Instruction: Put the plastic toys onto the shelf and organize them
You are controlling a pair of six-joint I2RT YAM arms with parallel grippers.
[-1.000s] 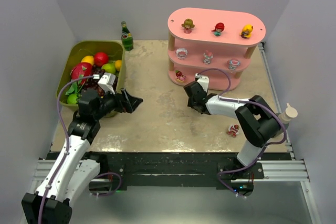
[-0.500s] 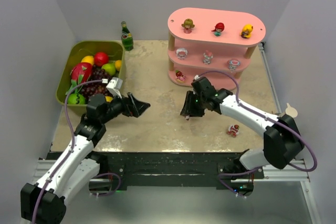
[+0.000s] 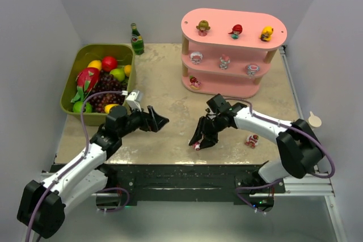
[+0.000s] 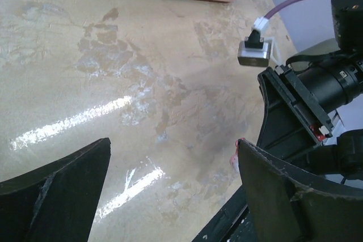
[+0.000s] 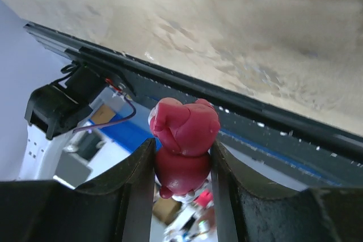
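Near the table's [image 3: 170, 77] front edge, the right gripper [image 3: 198, 141] is clamped on a red figurine [image 5: 184, 140]. The left gripper [image 3: 161, 121] gapes wide, holding nothing. To the right lies a loose figurine [image 3: 252, 139]. Farther back, the shelf [image 3: 227, 22] carries seven figurines, so two seem left to place.

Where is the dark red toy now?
The dark red toy is pinched in the right gripper, shown by the right wrist view, over the table's near middle, facing the open left gripper.
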